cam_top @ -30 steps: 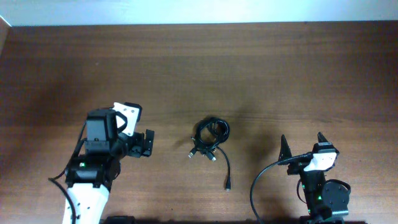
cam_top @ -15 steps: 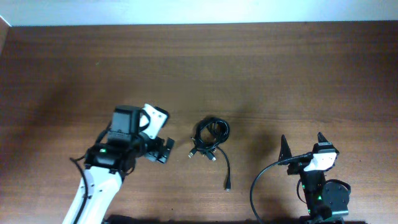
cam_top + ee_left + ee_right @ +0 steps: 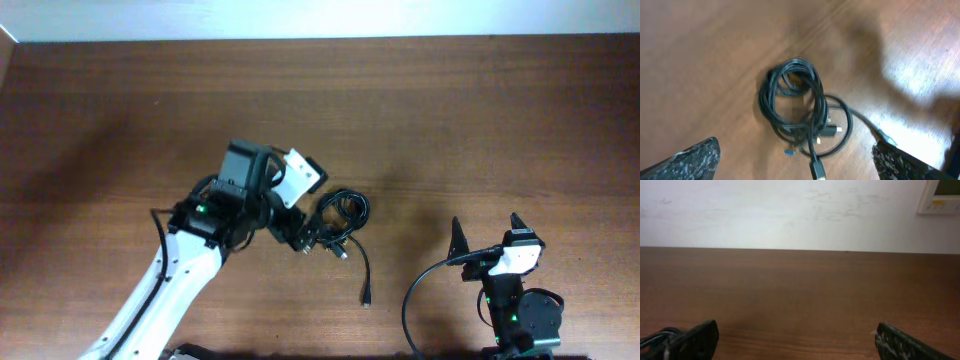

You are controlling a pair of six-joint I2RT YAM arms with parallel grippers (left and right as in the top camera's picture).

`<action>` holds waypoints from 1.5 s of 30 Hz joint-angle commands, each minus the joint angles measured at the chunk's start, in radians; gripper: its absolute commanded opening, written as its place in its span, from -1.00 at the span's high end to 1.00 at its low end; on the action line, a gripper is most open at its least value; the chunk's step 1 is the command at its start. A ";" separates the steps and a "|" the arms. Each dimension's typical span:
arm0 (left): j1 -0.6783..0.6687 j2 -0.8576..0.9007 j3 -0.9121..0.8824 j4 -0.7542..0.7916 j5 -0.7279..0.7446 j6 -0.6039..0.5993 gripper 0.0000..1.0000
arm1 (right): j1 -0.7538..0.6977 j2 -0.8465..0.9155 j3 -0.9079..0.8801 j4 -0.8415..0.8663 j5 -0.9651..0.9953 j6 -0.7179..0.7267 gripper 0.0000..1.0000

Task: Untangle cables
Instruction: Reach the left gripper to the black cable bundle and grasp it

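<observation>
Several thin black cables (image 3: 340, 213) lie knotted together on the brown wooden table (image 3: 480, 120), a little right of its middle and toward the front edge. Most of the cord is wound into a small round coil. From its lower side one loose cord (image 3: 362, 272) runs toward the front edge and ends in a small plug. A few short metal-tipped plug ends (image 3: 343, 251) stick out just below the coil.

The left gripper (image 3: 308, 236) is at the coil's left edge, its arm reaching in from the front left corner. In the left wrist view its two fingers (image 3: 696, 156) stand wide apart at the bottom corners, and the tangle sits ahead of them and between them, with nothing gripped. That view shows the loops stacked on one another, a wider single loop (image 3: 842, 131) lying out to the right of them, and a small blue bit (image 3: 788, 151) at the bottom of the knot (what it belongs to I cannot tell).

The right gripper (image 3: 485, 226) is parked near the front right of the table, well apart from the cables, fingers spread and empty. Its own camera sees bare tabletop, a white wall (image 3: 790, 210) and a pale wall device (image 3: 940, 196).
</observation>
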 commanded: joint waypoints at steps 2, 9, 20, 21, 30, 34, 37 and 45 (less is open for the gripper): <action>-0.005 0.233 0.275 -0.207 0.025 0.137 -0.97 | -0.007 -0.007 -0.005 -0.005 -0.012 -0.004 -0.98; -0.005 0.630 0.457 -0.288 0.017 0.232 -0.97 | -0.007 -0.007 -0.005 -0.005 -0.012 -0.004 -0.98; -0.089 0.763 0.457 -0.169 -0.193 0.230 -0.98 | -0.007 -0.007 -0.005 -0.005 -0.012 -0.004 -0.98; -0.089 0.763 0.457 -0.163 -0.193 0.230 -0.97 | -0.007 -0.007 -0.005 -0.005 -0.012 -0.004 -0.98; -0.087 0.763 0.390 -0.114 -0.198 0.227 -0.91 | -0.007 -0.007 -0.005 -0.005 -0.012 -0.004 -0.98; -0.087 0.763 0.333 -0.064 -0.197 0.227 -0.75 | -0.007 -0.007 -0.005 -0.005 -0.012 -0.004 -0.98; -0.087 0.763 0.321 -0.052 -0.197 0.227 -0.43 | -0.007 -0.007 -0.005 -0.005 -0.012 -0.004 -0.98; -0.087 0.763 0.294 -0.038 -0.198 0.227 -0.20 | -0.007 -0.007 -0.005 -0.005 -0.012 -0.004 -0.98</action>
